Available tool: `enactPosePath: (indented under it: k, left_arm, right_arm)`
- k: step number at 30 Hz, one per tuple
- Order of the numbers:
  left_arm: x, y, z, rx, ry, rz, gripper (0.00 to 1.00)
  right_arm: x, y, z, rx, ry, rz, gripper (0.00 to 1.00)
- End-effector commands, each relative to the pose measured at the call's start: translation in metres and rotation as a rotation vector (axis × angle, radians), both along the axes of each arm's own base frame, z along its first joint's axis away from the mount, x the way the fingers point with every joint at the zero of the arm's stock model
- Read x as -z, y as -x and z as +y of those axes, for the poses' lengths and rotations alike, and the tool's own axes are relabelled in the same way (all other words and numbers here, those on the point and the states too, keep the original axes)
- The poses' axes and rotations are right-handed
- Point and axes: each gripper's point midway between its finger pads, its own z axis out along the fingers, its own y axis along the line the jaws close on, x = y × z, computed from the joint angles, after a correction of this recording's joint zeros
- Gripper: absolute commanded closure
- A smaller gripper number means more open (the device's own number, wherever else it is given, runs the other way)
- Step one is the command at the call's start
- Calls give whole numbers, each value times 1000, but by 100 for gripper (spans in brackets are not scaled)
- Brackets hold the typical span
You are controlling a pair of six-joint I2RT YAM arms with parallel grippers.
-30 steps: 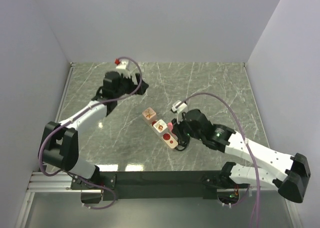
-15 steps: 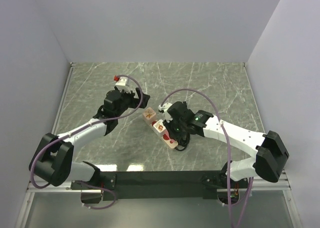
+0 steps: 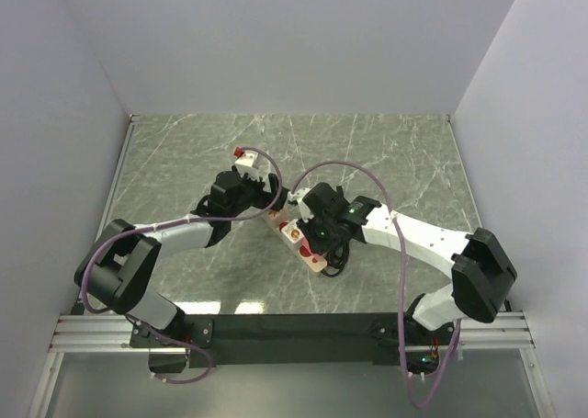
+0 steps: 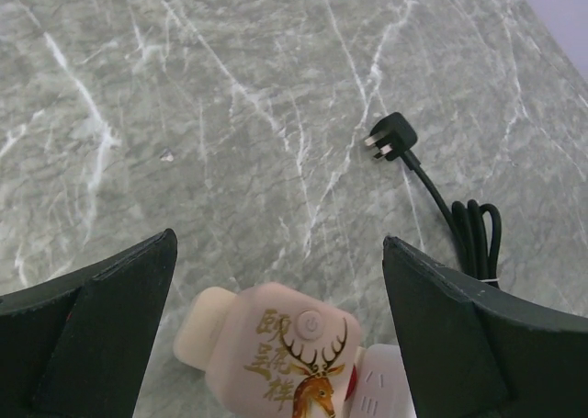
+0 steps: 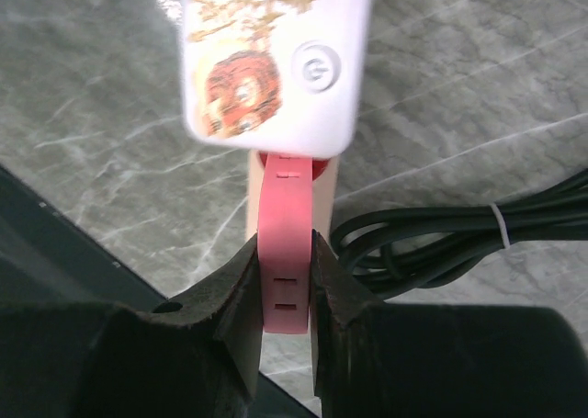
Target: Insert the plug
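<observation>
The left gripper hangs low over the marble tabletop, a little left of its middle, with its jaws spread wide and nothing between them. Just below its fingers in the left wrist view sits a pale pink adapter printed with a deer. It stands on the far end of the power strip, which lies on a slant near the middle of the tabletop. Next along the strip is a white adapter with a red-brown picture and a power button.

Just beyond that adapter, toward the near edge, the right gripper has its jaws pinched tight on the pink plug. The plug stands over the strip, with its far end meeting a red round spot. Whether it is seated I cannot tell.

To the right, a bundled black cable lies beside the strip, and its black plug rests flat on the tabletop.
</observation>
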Motion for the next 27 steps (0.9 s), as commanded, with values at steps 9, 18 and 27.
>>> enactPosePath:
  k: [9, 18, 27]
  left_arm:
    - [-10, -5, -29, 89, -11, -78, 1]
    - [12, -8, -33, 88, -52, -47, 1]
    - [14, -2, -40, 124, -52, -43, 0]
  right_arm:
    - [-12, -33, 12, 4, -19, -64, 100]
    - [-28, -38, 8, 66, -87, -90, 100]
    - [-36, -35, 3, 96, -132, -104, 100]
